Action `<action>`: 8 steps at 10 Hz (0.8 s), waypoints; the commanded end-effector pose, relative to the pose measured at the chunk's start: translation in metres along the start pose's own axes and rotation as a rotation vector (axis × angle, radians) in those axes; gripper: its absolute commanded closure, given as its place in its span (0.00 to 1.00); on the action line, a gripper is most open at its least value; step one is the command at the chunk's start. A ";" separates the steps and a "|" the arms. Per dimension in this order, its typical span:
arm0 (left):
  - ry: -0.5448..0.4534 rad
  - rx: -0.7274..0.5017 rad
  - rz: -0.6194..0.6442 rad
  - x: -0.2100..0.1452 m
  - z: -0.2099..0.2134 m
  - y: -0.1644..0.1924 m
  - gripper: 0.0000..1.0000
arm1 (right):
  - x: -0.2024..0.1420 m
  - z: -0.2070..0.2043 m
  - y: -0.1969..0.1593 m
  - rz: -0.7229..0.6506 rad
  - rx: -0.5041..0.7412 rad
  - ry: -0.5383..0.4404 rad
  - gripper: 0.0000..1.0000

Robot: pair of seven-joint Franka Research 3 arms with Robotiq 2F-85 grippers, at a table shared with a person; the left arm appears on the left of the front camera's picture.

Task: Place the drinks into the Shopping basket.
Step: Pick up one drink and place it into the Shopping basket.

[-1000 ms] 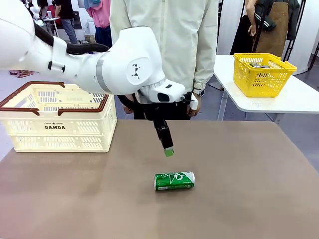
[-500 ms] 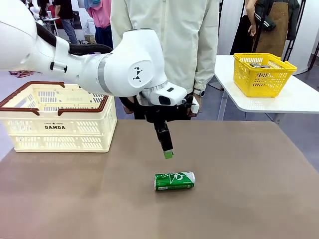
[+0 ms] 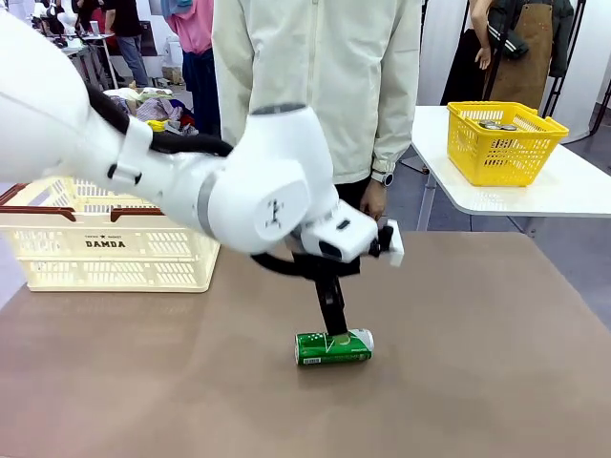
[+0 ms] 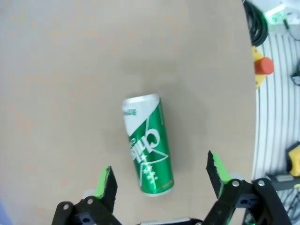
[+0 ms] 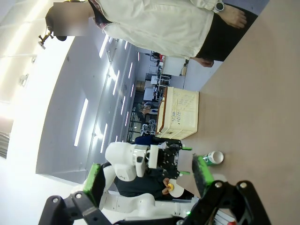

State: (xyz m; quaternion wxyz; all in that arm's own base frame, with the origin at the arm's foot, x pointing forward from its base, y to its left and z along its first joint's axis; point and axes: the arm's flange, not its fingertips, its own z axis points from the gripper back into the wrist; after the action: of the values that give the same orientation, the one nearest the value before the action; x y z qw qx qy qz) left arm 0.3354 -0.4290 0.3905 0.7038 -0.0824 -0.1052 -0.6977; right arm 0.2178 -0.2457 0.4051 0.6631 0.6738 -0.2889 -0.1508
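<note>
Left gripper [image 4: 159,174], jaws spread wide, hangs low over the table [image 3: 477,363]. The green can [image 4: 146,143] lies on its side below its fingers, not yet pinched. The basket [image 3: 115,253] stands well apart from the gripper; gripping, lifting and placing are all left to do.

1. This is a robot lab or test hall, laid out like a shop.
2. A white robot arm [image 3: 220,186] works over a brown table [image 3: 477,382], with a person [image 3: 315,86] standing at its far side.
3. A cream shopping basket [image 3: 115,253] sits at the far left. A yellow basket [image 3: 503,143] stands on a white side table [image 3: 573,196] at the far right.
4. Long ceiling lights [image 5: 83,123] run over a wide open hall, and black cables [image 4: 257,28] lie beside the table.
</note>
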 end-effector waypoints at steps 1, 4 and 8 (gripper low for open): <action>0.049 0.040 -0.013 -0.006 -0.023 -0.005 0.00 | 0.002 0.000 0.005 -0.001 0.007 -0.001 0.00; 0.103 0.025 -0.056 0.001 -0.056 0.008 0.00 | 0.002 0.000 0.005 -0.001 0.007 -0.001 0.00; 0.132 -0.045 0.005 -0.003 -0.084 0.035 0.00 | 0.002 0.000 0.005 -0.001 0.007 -0.001 0.00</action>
State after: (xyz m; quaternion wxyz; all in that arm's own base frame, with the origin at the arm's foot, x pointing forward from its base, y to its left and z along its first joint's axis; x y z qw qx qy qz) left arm 0.3692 -0.4429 0.3047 0.7015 -0.0608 -0.0539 -0.7080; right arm 0.2178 -0.2457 0.4051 0.6631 0.6739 -0.2888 -0.1508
